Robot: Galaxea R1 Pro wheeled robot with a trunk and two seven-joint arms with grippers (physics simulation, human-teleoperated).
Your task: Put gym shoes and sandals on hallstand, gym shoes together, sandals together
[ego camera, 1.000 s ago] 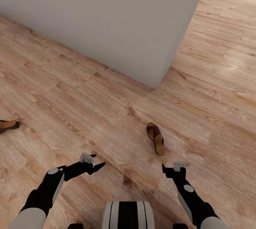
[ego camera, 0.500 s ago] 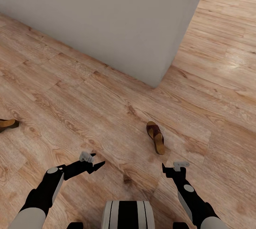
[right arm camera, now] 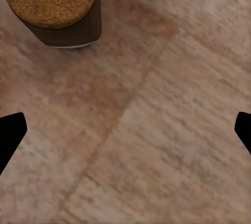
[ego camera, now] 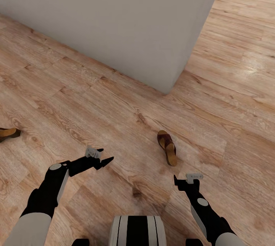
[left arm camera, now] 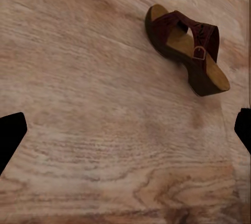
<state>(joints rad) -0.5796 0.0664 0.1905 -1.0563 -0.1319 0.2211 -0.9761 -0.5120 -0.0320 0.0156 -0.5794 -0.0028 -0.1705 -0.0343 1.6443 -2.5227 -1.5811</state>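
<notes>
One brown sandal with a tan insole lies on the wood-plank corridor floor, just ahead of my right gripper. The left wrist view has this sandal lying ahead of my open left gripper and apart from it. The right wrist view has its heel just beyond my open right gripper. A second sandal lies at the far left edge. My left gripper hovers over bare floor, left of the near sandal. The gym shoes and the hallstand are out of view.
A large plain grey wall block stands ahead, its corner reaching toward the near sandal. Open floor runs past it on the right. My white and black trunk shows at the bottom.
My left arm has moved forward and slightly up over the floor. The right arm and the sandals have stayed put.
</notes>
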